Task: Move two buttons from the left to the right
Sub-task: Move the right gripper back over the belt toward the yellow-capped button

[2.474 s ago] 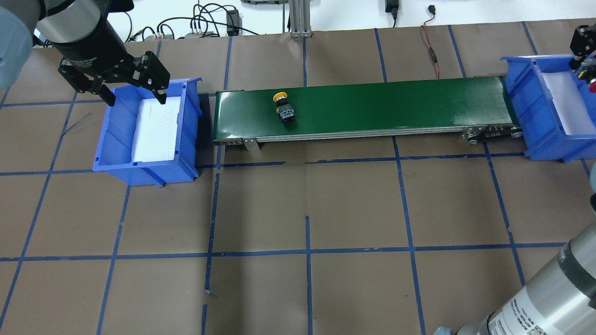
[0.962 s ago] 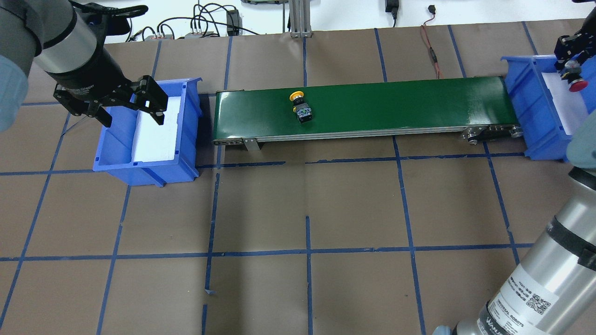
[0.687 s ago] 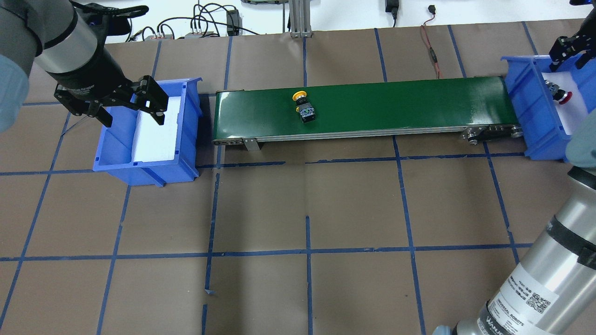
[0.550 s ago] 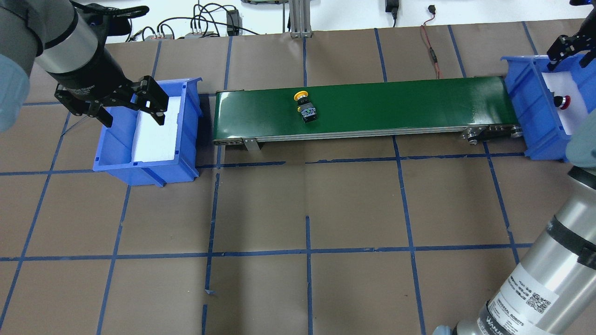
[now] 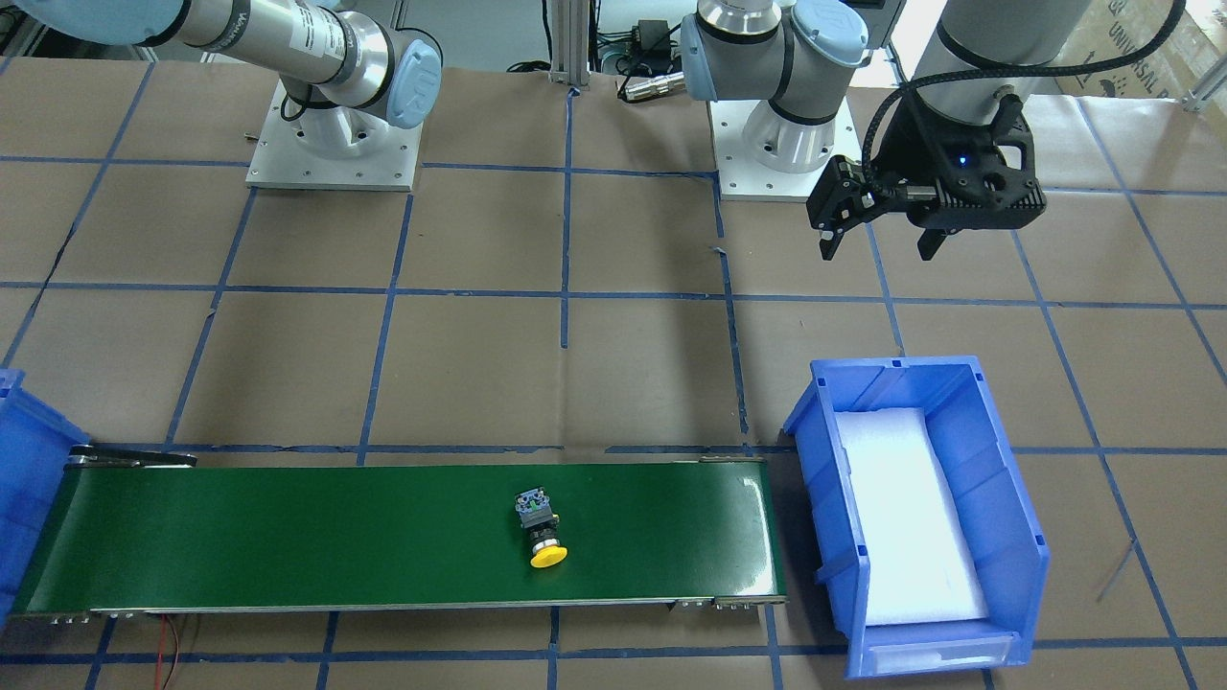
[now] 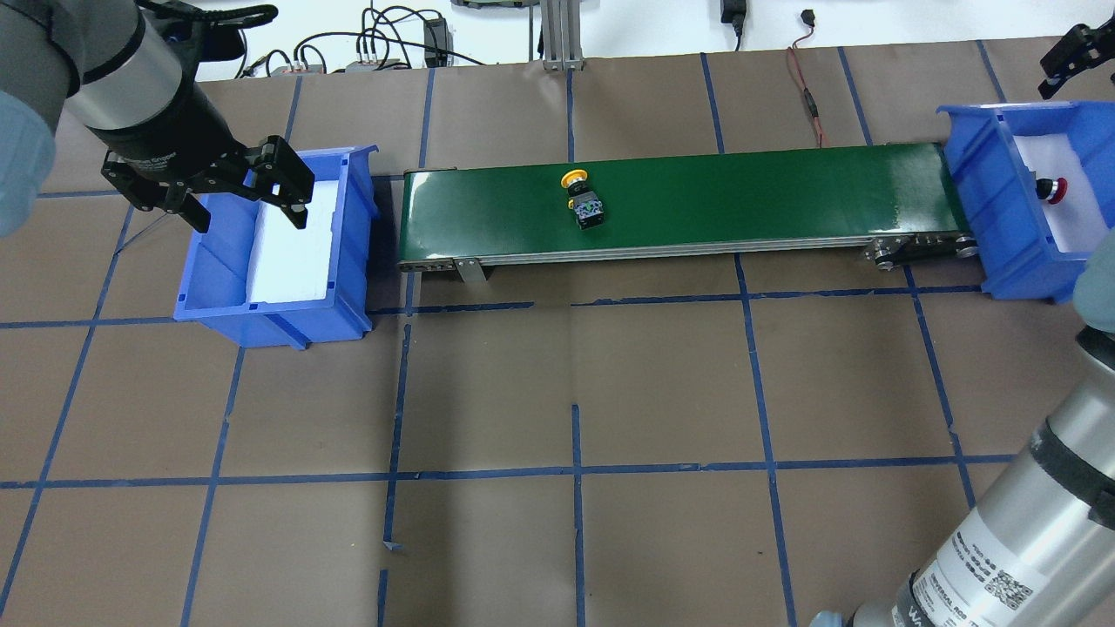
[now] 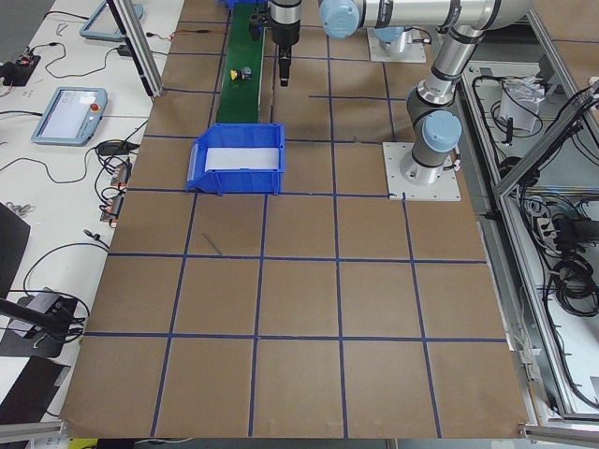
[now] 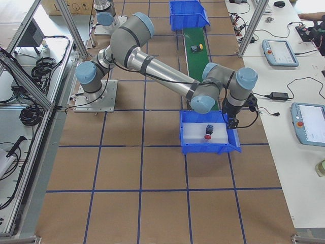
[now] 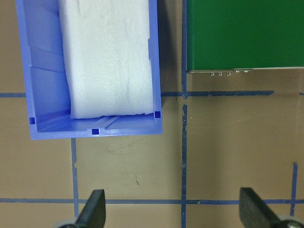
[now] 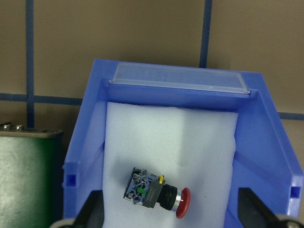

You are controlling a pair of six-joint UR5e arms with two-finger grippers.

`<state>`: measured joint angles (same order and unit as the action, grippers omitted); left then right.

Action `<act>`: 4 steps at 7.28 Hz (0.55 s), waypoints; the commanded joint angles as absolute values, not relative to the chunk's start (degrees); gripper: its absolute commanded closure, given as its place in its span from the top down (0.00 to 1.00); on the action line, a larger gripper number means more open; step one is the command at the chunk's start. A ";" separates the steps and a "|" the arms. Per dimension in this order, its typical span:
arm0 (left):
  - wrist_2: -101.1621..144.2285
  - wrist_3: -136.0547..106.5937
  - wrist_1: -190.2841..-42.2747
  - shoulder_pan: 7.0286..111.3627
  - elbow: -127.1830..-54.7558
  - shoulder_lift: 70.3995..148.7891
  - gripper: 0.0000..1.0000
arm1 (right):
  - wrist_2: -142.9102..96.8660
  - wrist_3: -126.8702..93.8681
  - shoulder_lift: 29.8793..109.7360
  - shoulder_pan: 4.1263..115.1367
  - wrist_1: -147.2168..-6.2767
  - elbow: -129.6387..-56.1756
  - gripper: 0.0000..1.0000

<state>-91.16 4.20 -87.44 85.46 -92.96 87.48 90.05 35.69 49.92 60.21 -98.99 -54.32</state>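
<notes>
**Operator:** Where are the two buttons?

**Me:** The red button (image 10: 156,194) lies on its side on the foam (image 10: 199,137) in the right bin (image 10: 268,156), which sits against the belt's (image 6: 740,196) right end. I count that one as delivered. The yellow button (image 6: 584,198) lies on the belt, left of its middle, with its cap towards the belt's far edge.

**Operator:** And your end effectors?

**Me:** Both are spread wide and hold nothing. My right end effector (image 10: 172,211) hangs above the right bin, past the belt's right end, and the red button sits below the gap, clear of both fingers. My left end effector (image 5: 879,251) hovers high over the desk (image 6: 575,392), off the belt's left end and beside the left bin (image 6: 218,261).

**Operator:** Why are they placed like that?

**Me:** As I read it, the belt covers the stretch between the bins, so each arm works only at its own end. The foam seems meant to cushion a dropped switch. Open fingers over the right bin leave me ready for the next pick.

**Operator:** What's left to do?

**Me:** About half, I'd say. The yellow button has to get to the belt's right end, then into the right bin. It's lying on its side with that round cap, so it may turn or roll. I'd grip it across the square body.
</notes>
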 commanded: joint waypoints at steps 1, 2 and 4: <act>-91.14 4.22 -87.54 85.43 -92.81 87.45 1.00 | 88.08 36.21 54.83 65.45 -94.33 -54.58 0.99; -91.40 3.96 -87.45 85.43 -92.81 87.28 1.00 | 87.89 35.95 55.97 67.57 -93.70 -54.93 0.99; -91.32 3.60 -87.45 85.52 -93.94 86.49 1.00 | 87.98 30.89 56.95 73.09 -93.87 -55.81 0.98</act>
